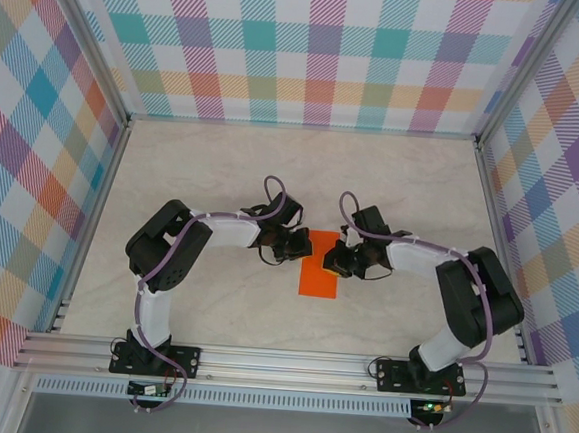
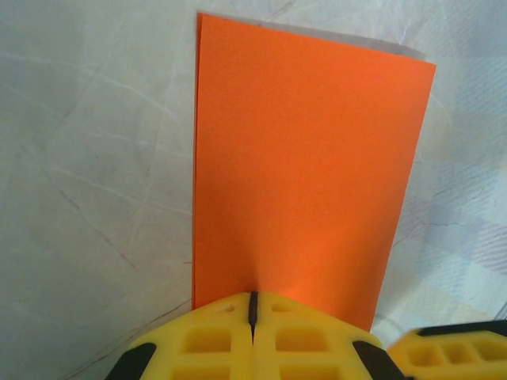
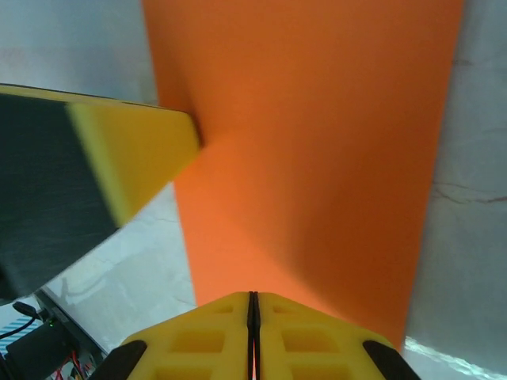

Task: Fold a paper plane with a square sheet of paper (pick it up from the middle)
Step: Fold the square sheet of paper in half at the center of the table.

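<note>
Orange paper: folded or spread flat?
Folded, apparently in half: the orange paper lies flat on the table as a narrow rectangle, not a square. No nose or wings yet.

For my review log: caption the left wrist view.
Shut left end effector at the edge of a bright orange paper rectangle on a pale table.

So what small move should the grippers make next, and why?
Probably slide the shut left gripper along its edge of the orange paper to sharpen the crease: the paper lies as a rectangle, seemingly folded in half, and the slightly open right gripper sits at the opposite edge.
</note>
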Available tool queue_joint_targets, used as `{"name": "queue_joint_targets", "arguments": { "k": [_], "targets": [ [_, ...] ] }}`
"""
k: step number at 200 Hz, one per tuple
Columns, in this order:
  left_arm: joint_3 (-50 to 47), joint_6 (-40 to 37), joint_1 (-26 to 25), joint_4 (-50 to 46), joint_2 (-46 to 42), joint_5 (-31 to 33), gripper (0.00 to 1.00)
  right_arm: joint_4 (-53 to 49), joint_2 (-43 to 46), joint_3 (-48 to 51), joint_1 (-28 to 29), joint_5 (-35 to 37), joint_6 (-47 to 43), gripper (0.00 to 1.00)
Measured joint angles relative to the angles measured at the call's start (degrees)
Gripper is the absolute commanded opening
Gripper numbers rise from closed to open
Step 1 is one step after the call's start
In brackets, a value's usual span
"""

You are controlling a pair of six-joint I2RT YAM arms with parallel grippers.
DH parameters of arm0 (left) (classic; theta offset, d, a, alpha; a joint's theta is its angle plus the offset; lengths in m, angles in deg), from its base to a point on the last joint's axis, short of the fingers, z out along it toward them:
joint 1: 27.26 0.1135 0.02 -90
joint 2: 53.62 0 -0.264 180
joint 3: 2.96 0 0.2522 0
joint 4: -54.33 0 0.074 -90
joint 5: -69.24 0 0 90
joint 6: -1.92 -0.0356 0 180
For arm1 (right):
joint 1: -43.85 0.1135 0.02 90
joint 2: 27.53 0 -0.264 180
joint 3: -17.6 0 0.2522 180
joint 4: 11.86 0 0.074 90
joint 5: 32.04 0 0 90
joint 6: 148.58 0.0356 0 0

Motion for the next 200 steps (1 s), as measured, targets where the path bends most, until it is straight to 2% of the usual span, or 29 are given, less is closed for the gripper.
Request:
{"name": "queue_joint_targets", "arguments": {
  "k": [35,61,87,115,160,195,200],
  "targets": [
    [0.13,0.04,-0.02,-0.35,0.02,0.11,0.0,1.27,-0.22,4.24,-0.02,-2.36,-0.63,0.1],
    [0.13,0.72,-0.07,-0.35,0.02,0.2,0.0,1.64,4.07,9.05,-0.04,-3.69,-1.29,0.11],
    [0.11,1.16,-0.07,-0.31,0.02,0.2,0.0,-2.75,9.79,13.31,-0.04,-4.28,-1.88,0.11],
    [0.35,0.39,-0.07,-0.57,-0.13,0.35,0.0,-7.89,13.97,13.55,0.0,-3.98,-2.05,0.12],
    [3.02,-6.91,0.0,-4.85,-0.28,2.43,0.0,-10.71,21.18,6.78,0.11,4.74,-1.25,0.13],
    [3.34,-13.4,1.84,-6.54,-1.57,2.67,0.0,-10.47,17.25,2.05,0.11,11.19,-0.07,0.17],
    [3.56,-13.94,2.12,-7.23,-1.75,2.67,0.02,-10.32,16.31,1.62,0.11,11.72,0.24,0.18]
  ]
}}
